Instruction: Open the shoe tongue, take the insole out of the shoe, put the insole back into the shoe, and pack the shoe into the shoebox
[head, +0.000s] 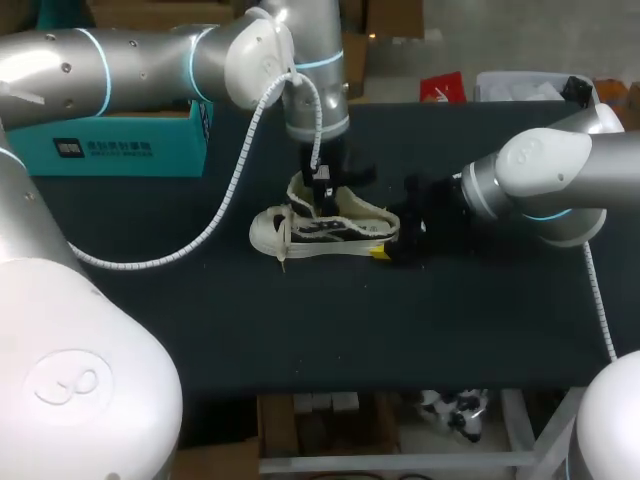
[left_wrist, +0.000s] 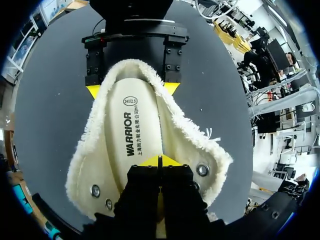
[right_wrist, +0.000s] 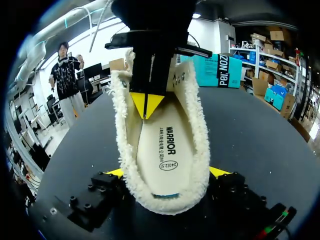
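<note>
Plain black table (head: 470, 330) surface

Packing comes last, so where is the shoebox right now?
In the head view the shoebox stands at the table's far left edge, well apart from the shoe at the middle.

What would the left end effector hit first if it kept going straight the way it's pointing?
The insole inside the shoe. The left end effector points down into the opening, right over the insole, perhaps already touching it; depth is unclear.
</note>
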